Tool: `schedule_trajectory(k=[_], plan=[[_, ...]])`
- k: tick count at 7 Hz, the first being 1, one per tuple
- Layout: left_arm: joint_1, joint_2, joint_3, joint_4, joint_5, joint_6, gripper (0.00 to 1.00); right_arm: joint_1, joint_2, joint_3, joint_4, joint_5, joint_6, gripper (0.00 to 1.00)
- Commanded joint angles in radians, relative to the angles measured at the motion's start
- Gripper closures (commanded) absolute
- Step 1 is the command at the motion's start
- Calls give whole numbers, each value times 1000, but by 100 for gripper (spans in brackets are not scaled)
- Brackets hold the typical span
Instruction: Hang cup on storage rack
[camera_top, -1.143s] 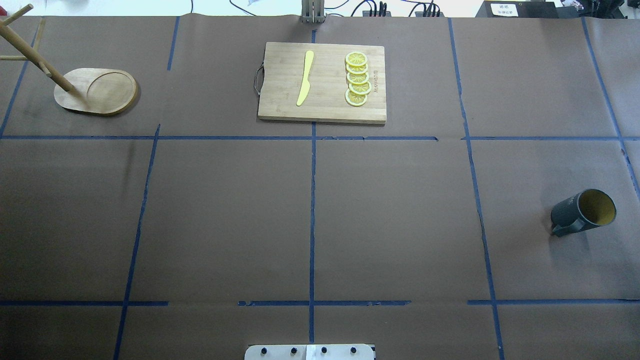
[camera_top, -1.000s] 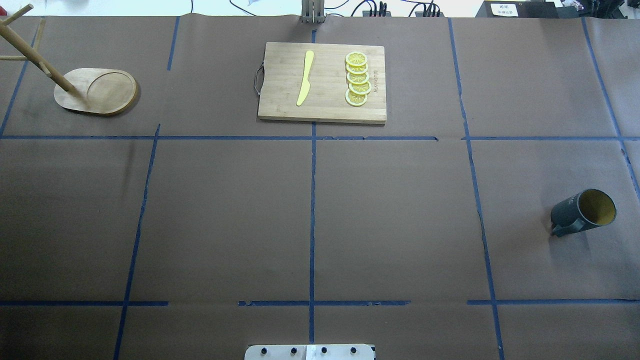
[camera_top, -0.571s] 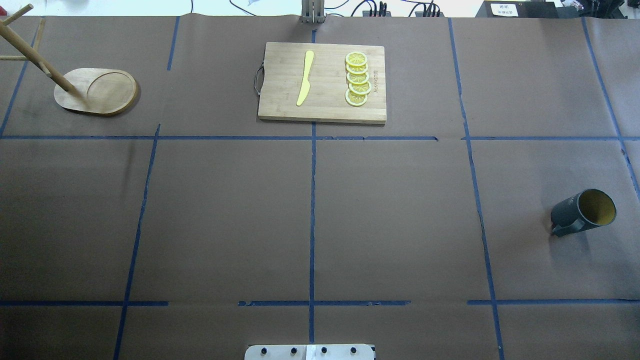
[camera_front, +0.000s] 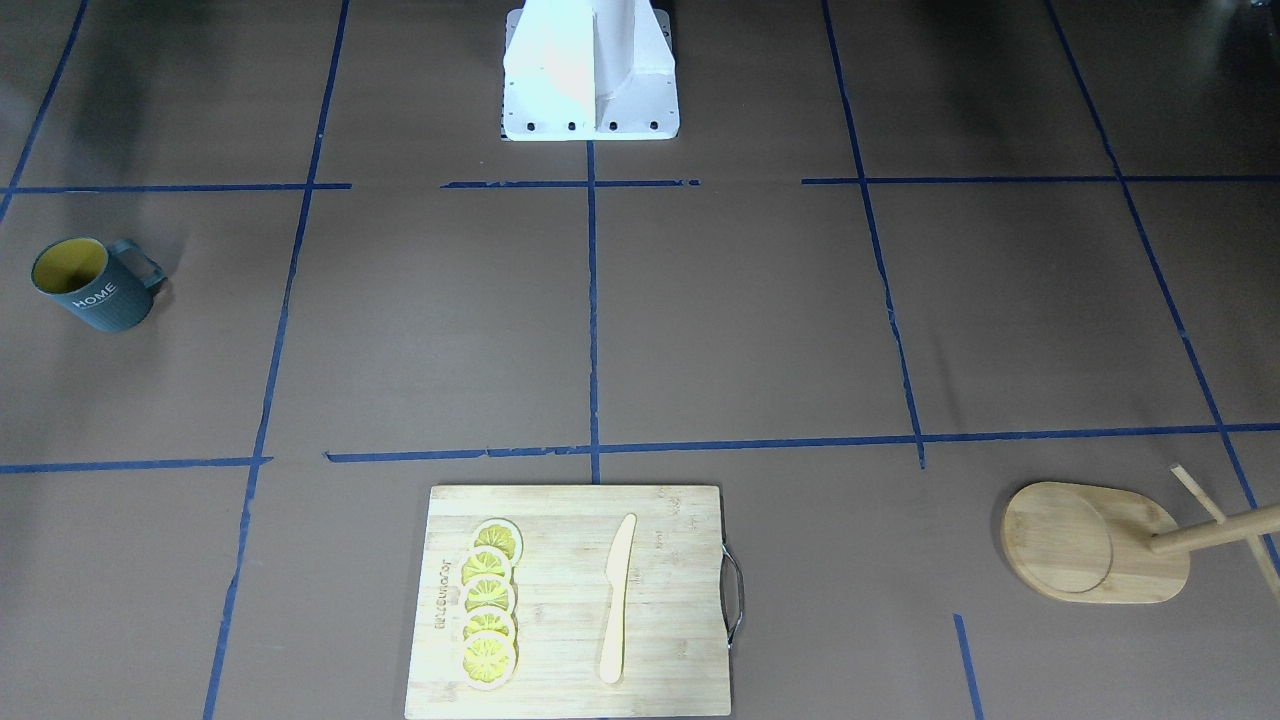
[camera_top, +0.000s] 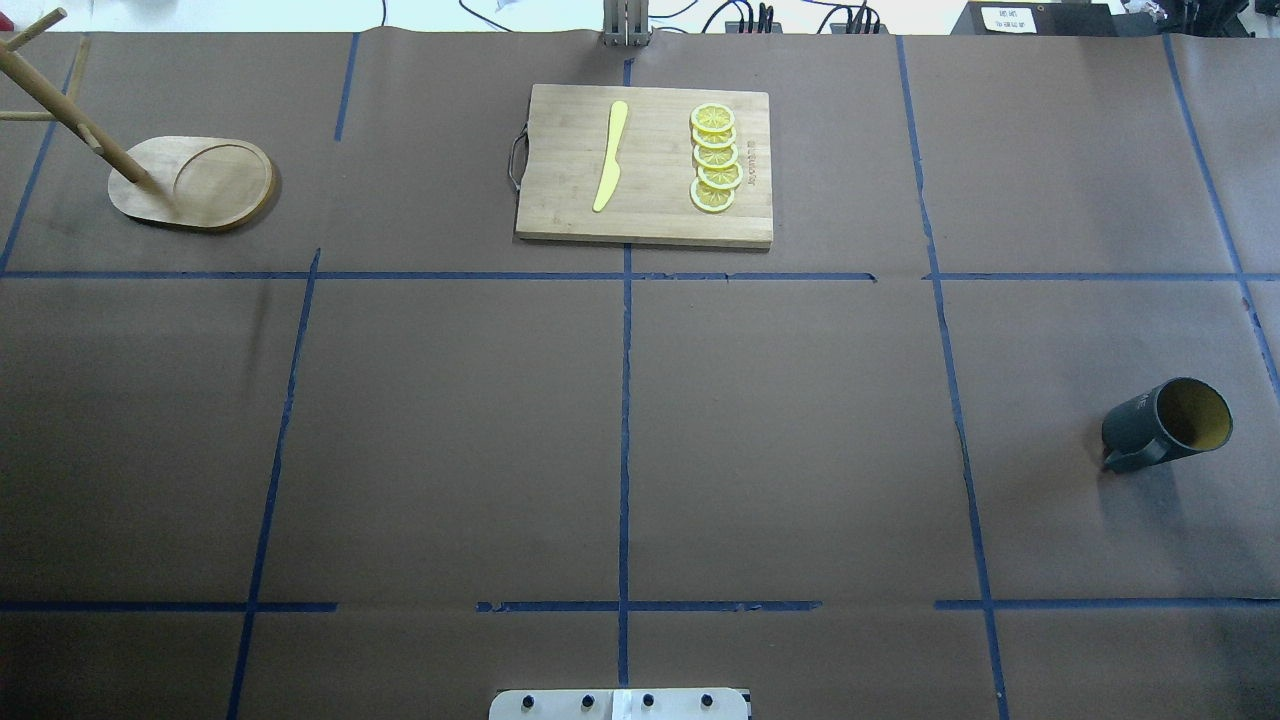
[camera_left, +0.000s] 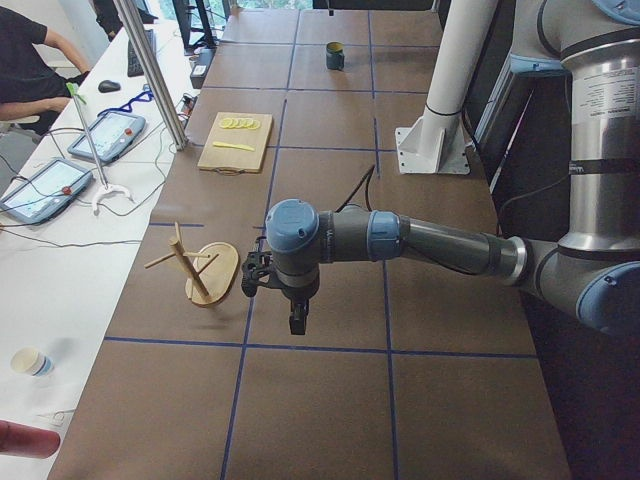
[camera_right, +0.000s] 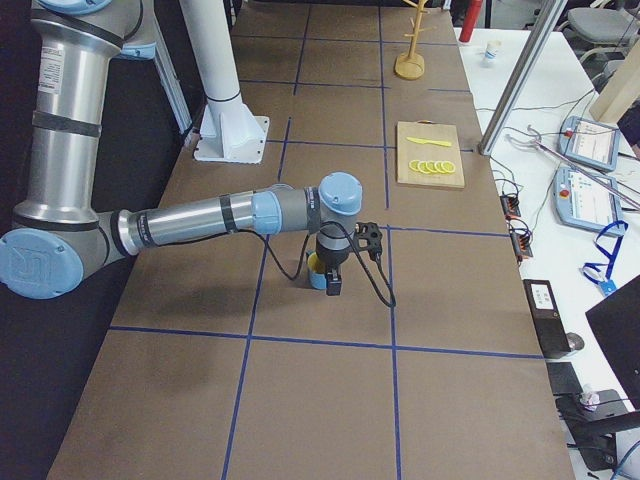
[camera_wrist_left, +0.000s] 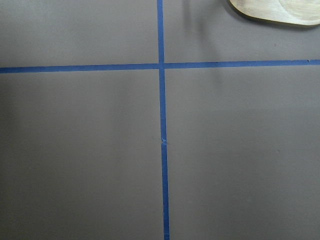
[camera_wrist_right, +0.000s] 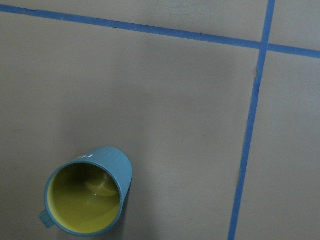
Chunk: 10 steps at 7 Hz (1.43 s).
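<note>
The cup stands upright on the table's right side, yellow inside, handle toward the robot. It also shows in the front view and from above in the right wrist view. The storage rack stands at the far left, and its base also shows in the front view. My right gripper hangs high over the table, to the right of the cup, which it partly hides. My left gripper hangs over the table near the rack. Both show only in the side views, so I cannot tell whether they are open or shut.
A bamboo cutting board with a yellow knife and lemon slices lies at the far middle. The robot's white base is at the near edge. A side table with tablets and a seated person runs along the far side.
</note>
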Motion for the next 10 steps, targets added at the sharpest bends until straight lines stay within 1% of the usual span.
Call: schedule_trajectory(k=[1, 2, 3, 5, 6, 7, 8, 9, 10], plan=[[0, -1, -3, -2, -1, 0, 0, -142, -32, -33, 193, -64, 303, 1], [0, -1, -4, -2, -1, 0, 0, -171, -35, -57, 271, -62, 398, 2], [2, -1, -12, -2, -1, 0, 0, -237, -35, -83, 342, -69, 491, 2], [2, -2, -14, -2, -1, 0, 0, -259, -51, -161, 475, -63, 513, 3], [0, -4, -15, -2, -1, 0, 0, -285, -49, -163, 484, -65, 553, 8], [2, -4, -15, -2, -1, 0, 0, -296, -48, -166, 484, -66, 559, 36], [0, -5, -15, -2, 0, 0, 0, -299, -43, -166, 484, -65, 560, 77], [0, -5, -15, -2, -1, 0, 0, -299, -41, -163, 484, -65, 555, 100], [0, -5, -15, -2, -1, 0, 0, -302, -41, -157, 499, -63, 546, 100]])
